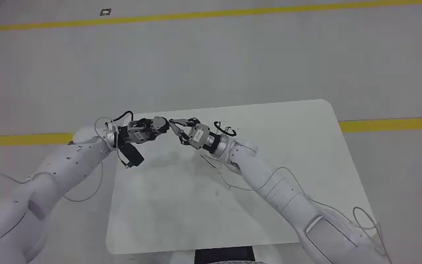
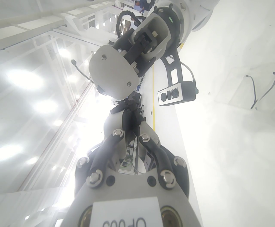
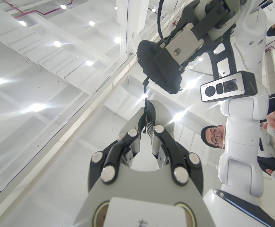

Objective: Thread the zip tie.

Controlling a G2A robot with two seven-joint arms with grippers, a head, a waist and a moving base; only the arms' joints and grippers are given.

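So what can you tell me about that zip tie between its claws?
The zip tie is a thin black strip, plastic by the look. It hangs in the air above the table, running nearly straight between the two grippers. The right gripper pinches one stretch of it and the left gripper is shut on the other. Its head shows as a small dark block.

- A white table (image 1: pixel 165 218) with rounded corners stood on a grey floor (image 1: pixel 198 59).
- 2 yellow lines crossed the floor: a far line (image 1: pixel 198 16) well beyond the table, and a near line (image 1: pixel 382 124) showing on both sides of the table.
- A small dark marker (image 1: pixel 105 12) lay just beside the far line.
- Round ceiling lights (image 3: pixel 91 23) shone overhead, near a thin red pipe (image 3: pixel 43 14).
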